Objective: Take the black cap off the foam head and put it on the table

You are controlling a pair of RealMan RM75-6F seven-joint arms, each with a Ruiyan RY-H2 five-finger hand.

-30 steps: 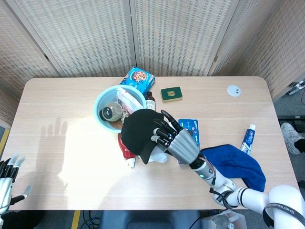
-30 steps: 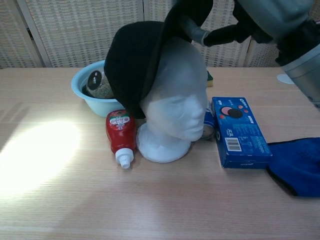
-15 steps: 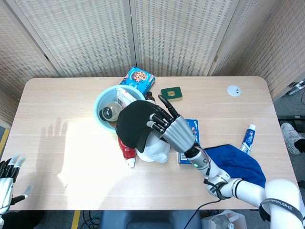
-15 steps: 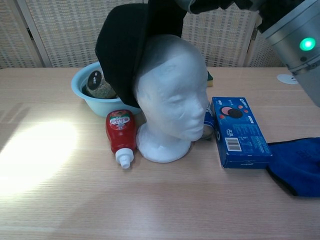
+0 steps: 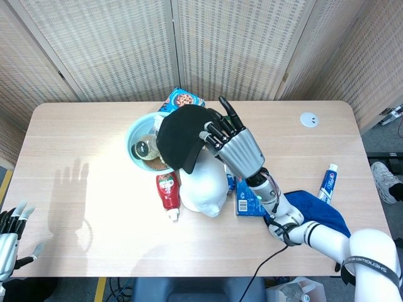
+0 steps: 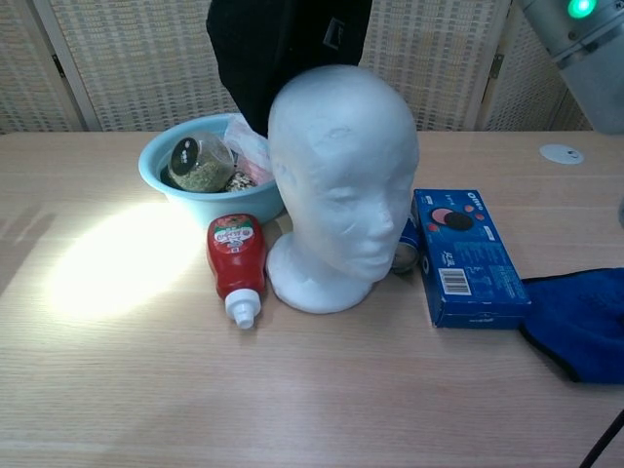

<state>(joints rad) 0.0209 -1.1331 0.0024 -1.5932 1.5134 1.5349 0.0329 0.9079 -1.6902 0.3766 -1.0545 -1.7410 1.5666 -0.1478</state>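
since the earlier frames, black cap (image 5: 181, 133) is coming fully clear of foam head (image 5: 204, 190): a second ago it was still draped over the crown and back of the head, and now the whole white dome is showing bare in the chest view, with the cap hanging in the air above and behind it, over the near rim of light blue bowl (image 5: 134, 131). right hand (image 5: 234, 143) is gripping it at its right edge, fingers curled into the fabric with the cap bunched against them, probably because a soft cap gives no firm edge to pinch, so a full grasp is keeping it from slipping. the cap is hanging limp from that grip, its long axis running roughly downward from the hand, the loose end pointing toward the bowl and the head. being lifted this high is likely letting it clear the head before travelling to a bare stretch of table (image 5: 82, 145). red ketchup bottle (image 5: 167, 194) is lying just beside the head's base, blue box (image 6: 458, 255) on the other side. left hand (image 5: 11, 236) is waiting at the table's near left corner, fingers apart, holding nothing
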